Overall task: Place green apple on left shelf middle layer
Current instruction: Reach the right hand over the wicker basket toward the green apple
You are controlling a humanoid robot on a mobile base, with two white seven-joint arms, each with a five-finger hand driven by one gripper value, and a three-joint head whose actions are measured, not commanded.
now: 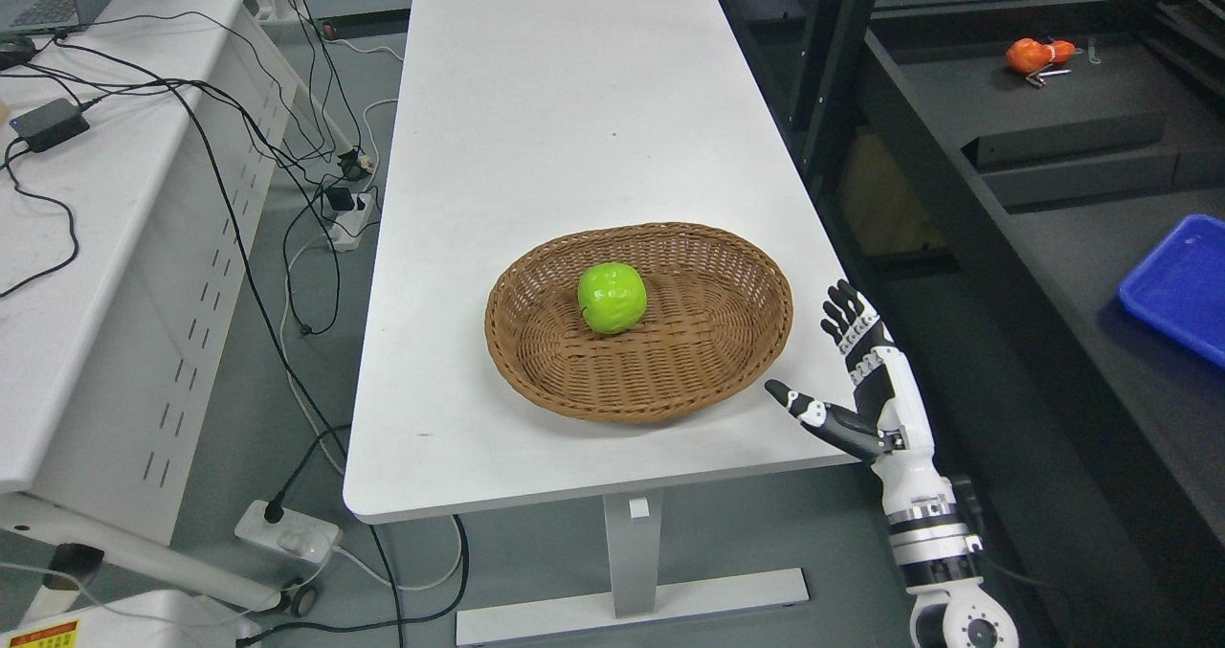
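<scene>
A green apple lies in a brown wicker basket on the near half of a white table. My right hand rises at the table's near right corner, to the right of the basket and apart from it. Its fingers point up and the thumb sticks out to the left toward the basket; it holds nothing. A dark shelf unit fills the right side of the picture. My left arm does not show.
On the dark shelf sit an orange object at the back and a blue tray at the right edge. A second white desk with cables, a laptop and a power brick stands at left. Power strips and cords lie on the floor.
</scene>
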